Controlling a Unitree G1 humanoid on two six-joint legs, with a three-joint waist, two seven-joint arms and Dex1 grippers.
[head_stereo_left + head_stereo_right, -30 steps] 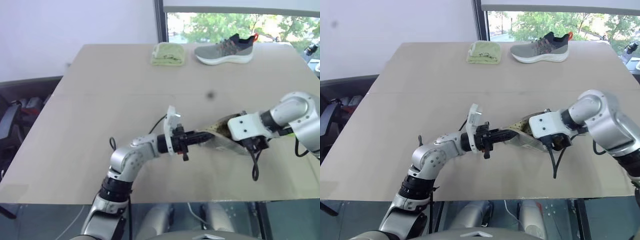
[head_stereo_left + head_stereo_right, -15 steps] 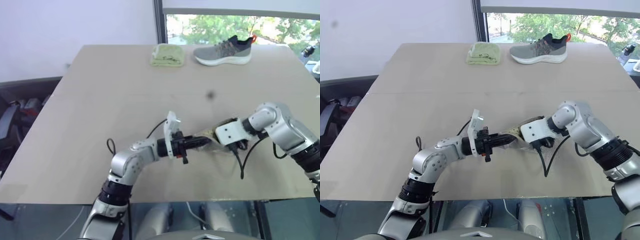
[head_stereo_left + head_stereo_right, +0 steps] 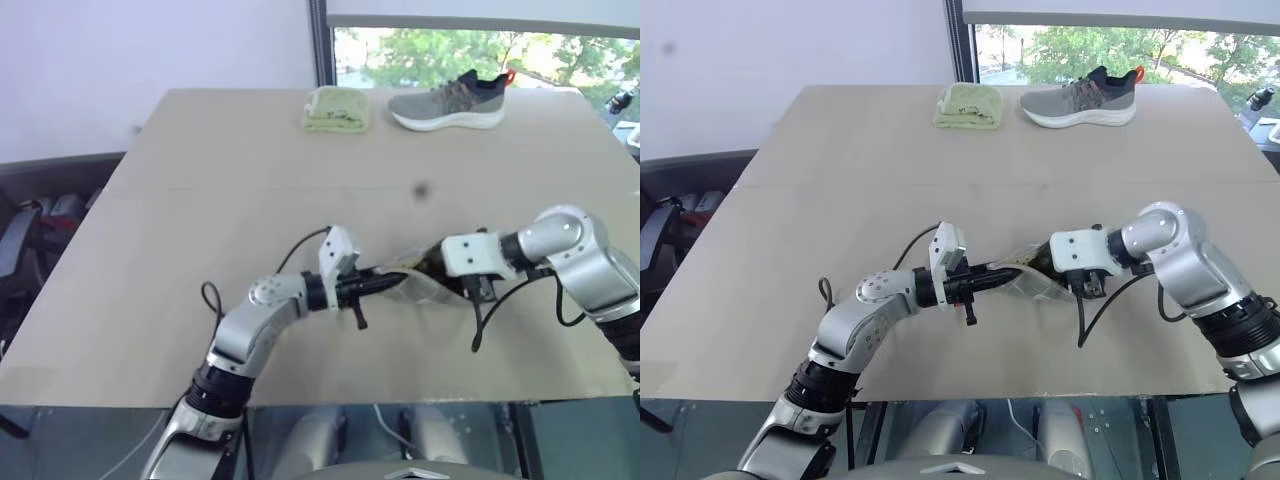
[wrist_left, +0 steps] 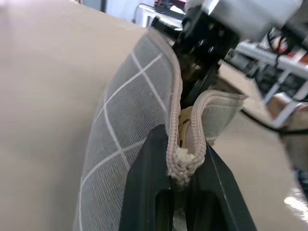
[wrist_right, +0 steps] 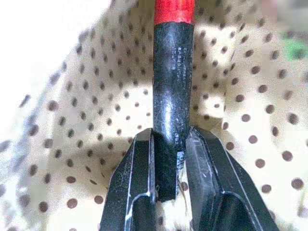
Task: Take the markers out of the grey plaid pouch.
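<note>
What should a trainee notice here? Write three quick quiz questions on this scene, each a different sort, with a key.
1. True or false: the left gripper pinches the grey plaid pouch at the end of its zipper edge.
2. The right gripper is closed on: A) the red marker's black end, B) the sneaker, C) the folded cloth?
3. Which two things lie at the table's far edge?

Key: 1 true. 2 A, the red marker inside the dotted lining. 3 the folded yellow-green cloth and the grey sneaker.
</note>
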